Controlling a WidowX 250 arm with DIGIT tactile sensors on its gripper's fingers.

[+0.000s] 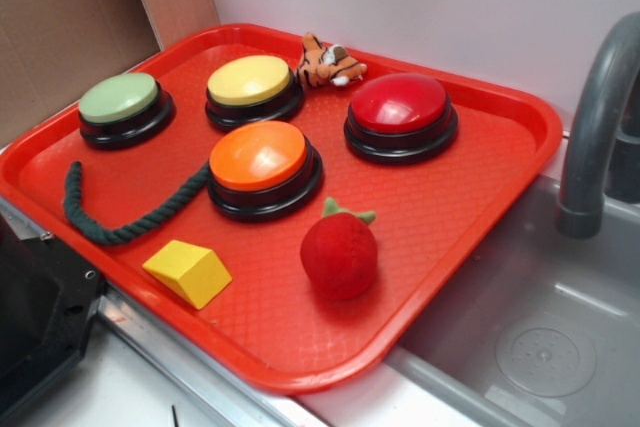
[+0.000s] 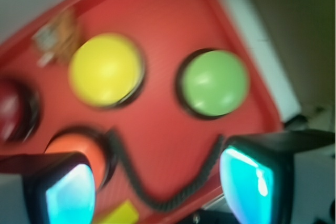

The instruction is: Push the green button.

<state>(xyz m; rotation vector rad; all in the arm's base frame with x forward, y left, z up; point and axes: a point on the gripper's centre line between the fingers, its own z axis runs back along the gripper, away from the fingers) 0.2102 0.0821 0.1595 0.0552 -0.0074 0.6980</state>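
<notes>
- The gripper (image 2: 157,187) hangs above the tray's left side; its fingers (image 2: 71,192) are spread wide and hold nothing, which suits a downward press rather than a grasp.
- Nearest on the tray (image 1: 480,237) lie the yellow block (image 1: 188,272) and the strawberry (image 1: 340,255), clear of any path to the target.
- The rope (image 1: 110,217) curls beside the buttons, its end by the orange button (image 1: 262,167).
- The green button (image 1: 125,107) sits at the far-left corner, unobstructed, beside the yellow button (image 1: 250,87).
- The wrist view is blurred, so the gripper's exact height is probably well above the tray.
- The red button (image 1: 400,115) and the tiger (image 1: 328,63) sit farthest.
</notes>
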